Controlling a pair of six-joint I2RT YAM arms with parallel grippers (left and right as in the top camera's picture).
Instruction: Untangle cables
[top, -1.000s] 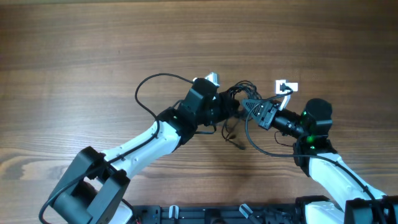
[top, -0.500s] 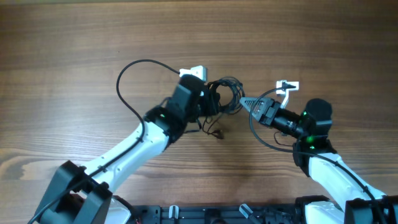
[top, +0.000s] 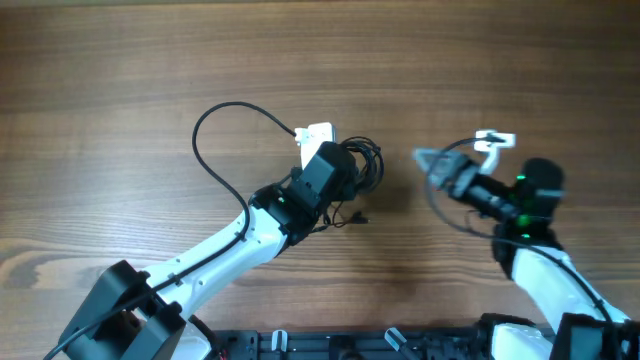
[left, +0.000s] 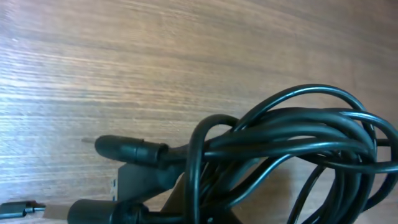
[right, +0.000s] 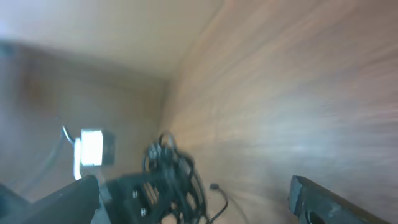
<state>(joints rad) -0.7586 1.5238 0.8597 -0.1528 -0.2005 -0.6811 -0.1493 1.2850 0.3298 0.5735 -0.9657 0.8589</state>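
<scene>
Centrally, across wooden surface (top: 120, 90), L arm (top: 230, 240) and R arm (top: 545, 270) are angling inward. The cables (top: 365, 165) are sitting as knotted black bundle, L fingers (top: 342, 168) clenching them. R fingers (top: 428, 158) are gaping wide, empty, well apart from bundle.

Left arm (top: 230, 240) runs diagonally from the bottom-left up toward table centre, wrist bent. Left gripper (top: 347, 168) is clamped tight on the cables (top: 370, 160). Right arm (top: 540, 265) comes in from the bottom-right, forearm pointing left. Right gripper (top: 428, 157) is spread wide, nothing between its fingers (right: 323, 202) (wrist view is blurred). The grippers face each other, well apart.
</scene>
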